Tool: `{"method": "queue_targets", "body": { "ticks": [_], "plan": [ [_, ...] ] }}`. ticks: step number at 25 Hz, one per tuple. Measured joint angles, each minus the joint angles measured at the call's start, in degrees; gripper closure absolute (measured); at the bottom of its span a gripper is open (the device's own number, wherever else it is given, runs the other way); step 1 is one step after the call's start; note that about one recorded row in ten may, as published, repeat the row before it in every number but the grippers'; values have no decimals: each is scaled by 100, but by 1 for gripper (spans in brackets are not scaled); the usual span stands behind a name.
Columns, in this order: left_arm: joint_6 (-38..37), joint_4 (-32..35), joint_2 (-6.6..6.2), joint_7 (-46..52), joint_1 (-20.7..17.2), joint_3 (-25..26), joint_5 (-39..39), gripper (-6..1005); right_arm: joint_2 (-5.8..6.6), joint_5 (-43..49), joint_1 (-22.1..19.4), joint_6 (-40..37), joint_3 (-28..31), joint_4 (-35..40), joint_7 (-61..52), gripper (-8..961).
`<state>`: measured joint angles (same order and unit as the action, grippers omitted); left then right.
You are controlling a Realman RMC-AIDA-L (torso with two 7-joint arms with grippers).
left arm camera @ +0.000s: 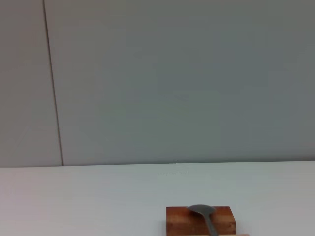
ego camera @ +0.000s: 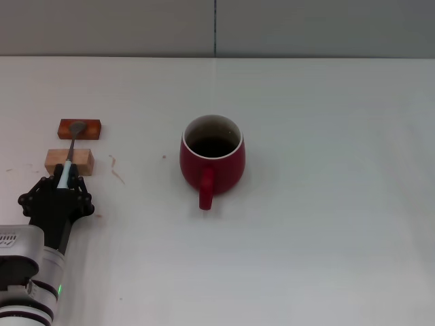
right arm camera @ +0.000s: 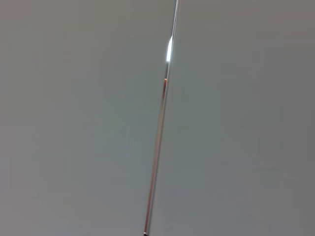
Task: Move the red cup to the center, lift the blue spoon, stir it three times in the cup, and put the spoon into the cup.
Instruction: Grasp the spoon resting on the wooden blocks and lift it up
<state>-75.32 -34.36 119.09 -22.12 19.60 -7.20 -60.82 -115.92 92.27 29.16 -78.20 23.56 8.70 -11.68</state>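
The left gripper (ego camera: 65, 178) sits around the pale handle of the blue spoon (ego camera: 71, 148), grip unclear; the spoon looks light, stiff and slippery, so its handle end is probably the best hold.

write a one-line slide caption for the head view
Left gripper at the blue spoon propped on two wooden blocks; red cup sits mid-table.

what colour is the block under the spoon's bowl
Reddish-brown; the block under the blue spoon shows best in the left wrist view.
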Motion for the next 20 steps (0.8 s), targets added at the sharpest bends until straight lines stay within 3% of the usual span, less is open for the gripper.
{"method": "queue_targets", "body": {
  "ticks": [16, 20],
  "plan": [
    [0, -2, 0, 48, 0, 9, 0, 832, -1, -14, -17, -64, 0, 0, -5, 307],
    [-34, 8, -26, 516, -11, 17, -204, 833, -1, -16, -22, -64, 0, 0, -4, 307]
  ]
}}
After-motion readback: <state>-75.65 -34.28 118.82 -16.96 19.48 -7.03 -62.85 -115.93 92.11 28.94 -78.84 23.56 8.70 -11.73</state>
